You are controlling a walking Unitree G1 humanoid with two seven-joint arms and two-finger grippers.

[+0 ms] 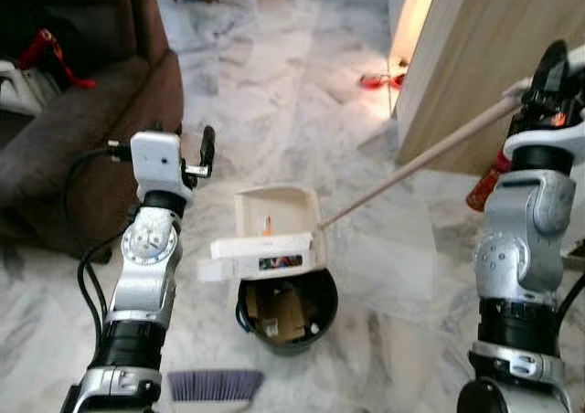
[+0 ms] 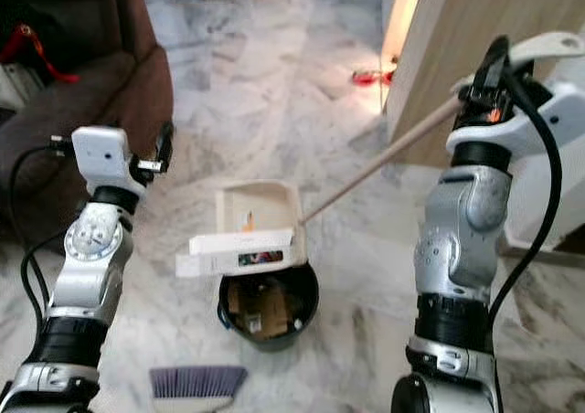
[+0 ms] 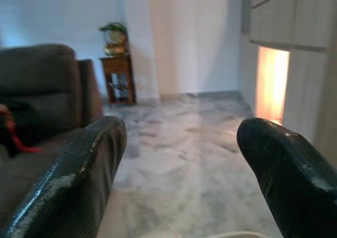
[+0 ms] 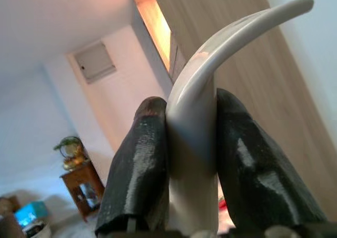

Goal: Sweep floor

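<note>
The left pincer [image 3: 179, 175] hangs wide apart and empty, raised beside the sofa [image 1: 82, 121]. Below it, the broom head [image 1: 215, 386] lies on the marble floor [image 1: 274, 93] just in front of the black bin [image 1: 288, 312]. The cream dustpan [image 1: 274, 235] is tipped over that bin. It looks light and rigid, though its long wooden handle [image 1: 411, 166] probably makes it swing at the far end. The right pincer [image 4: 192, 143] is clamped narrowly on the handle's pale curved grip, which seems the best hold.

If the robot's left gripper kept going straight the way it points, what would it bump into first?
Probably nothing soon. The left gripper, jaws open, points over bare floor beside the sofa. Far off stands a wall with a small table near it; depth is unclear.
</note>
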